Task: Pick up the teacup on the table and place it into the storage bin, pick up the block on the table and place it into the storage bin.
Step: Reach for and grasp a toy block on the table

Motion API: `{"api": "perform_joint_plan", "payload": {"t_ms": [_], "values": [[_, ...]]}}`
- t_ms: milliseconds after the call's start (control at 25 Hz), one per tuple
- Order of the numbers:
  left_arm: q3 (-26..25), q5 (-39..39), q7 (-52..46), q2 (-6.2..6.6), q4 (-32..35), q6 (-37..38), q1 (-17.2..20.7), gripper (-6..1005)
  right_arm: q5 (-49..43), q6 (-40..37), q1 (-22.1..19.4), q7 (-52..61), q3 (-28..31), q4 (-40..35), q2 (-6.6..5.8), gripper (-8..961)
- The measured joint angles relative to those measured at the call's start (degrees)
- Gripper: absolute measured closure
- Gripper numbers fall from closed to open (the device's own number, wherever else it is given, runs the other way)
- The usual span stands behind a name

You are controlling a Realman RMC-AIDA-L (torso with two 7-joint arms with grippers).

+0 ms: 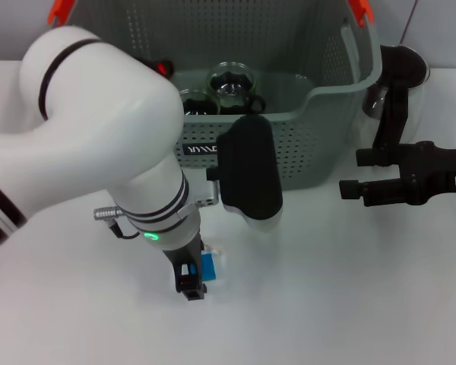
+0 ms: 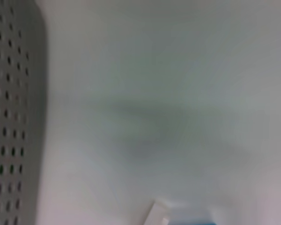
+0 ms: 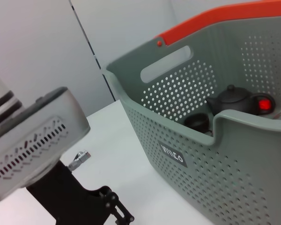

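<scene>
1. Down on the smooth white surface, the left tool pointed straight down, its black fingers partly open beside a small blue block with a white edge.
2. Above it, the left arm was a bulky, glossy white shell with black rings and a small green light near the wrist; a rounded black housing sat beside it.
3. Just behind the arm stood the storage bin, a large grey-green plastic basket with walls pierced by rows of small round holes, orange-red corner tabs and a small black label with white letters on its front wall.
4. Inside the bin lay a clear glass vessel with a rounded body; the right wrist view also showed a dark, matte teapot with a knobbed lid and a small dark teacup beside it.
5. Near the bin's right end, the right tool hovered above the surface, matte black and angular, its two fingers spread apart and holding nothing.
6. From the left wrist view, only the bin's perforated wall, the bare surface and a blurred corner of the block showed.
</scene>
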Motion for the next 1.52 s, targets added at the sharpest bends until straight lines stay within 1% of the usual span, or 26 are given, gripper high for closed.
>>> {"api": "perform_joint_plan", "payload": {"t_ms": [240, 1520], "values": [[-0.6, 0.0, 0.0, 0.07, 1.8, 1.6, -0.1, 357, 0.0, 0.0, -0.1, 0.0, 0.0, 0.0, -0.07, 9], [-0.2, 0.0, -0.6, -0.10, -2.5, -1.2, -0.5, 367, 0.0, 0.0, -0.6, -0.3, 0.0, 0.0, 0.12, 8]]}}
